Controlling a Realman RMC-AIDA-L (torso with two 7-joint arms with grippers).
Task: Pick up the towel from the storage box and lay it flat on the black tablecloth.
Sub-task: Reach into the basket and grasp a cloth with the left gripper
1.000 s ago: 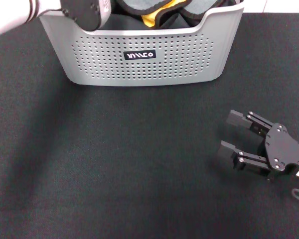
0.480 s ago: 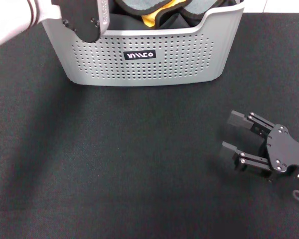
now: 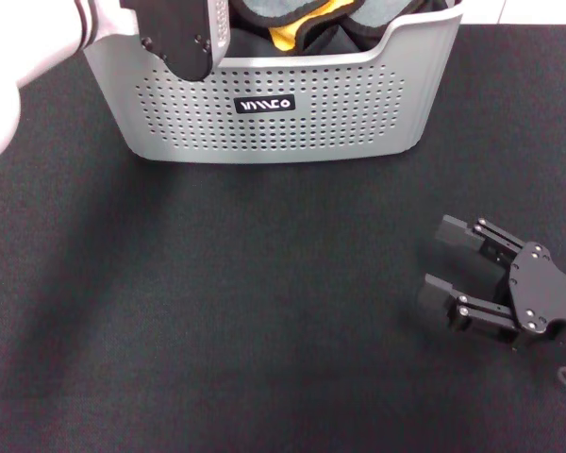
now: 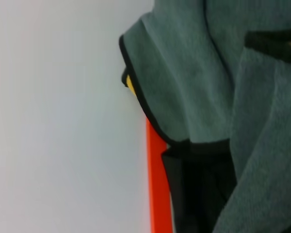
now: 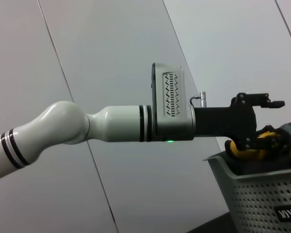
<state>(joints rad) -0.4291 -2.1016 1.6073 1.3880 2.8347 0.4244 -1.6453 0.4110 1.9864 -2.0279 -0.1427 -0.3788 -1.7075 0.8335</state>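
Grey basket (image 3: 264,123): left tool (image 3: 184,38) has shifted over its rim toward the towel (image 3: 292,28); grip unclear.
Right tool (image 3: 453,274): parked, fingers apart.

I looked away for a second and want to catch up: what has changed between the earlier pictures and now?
The left gripper has slid along the near rim of the storage box toward the towel, holding nothing visibly. The right gripper has drifted slightly down over the black tablecloth, jaws still open. Box and towel have not moved.
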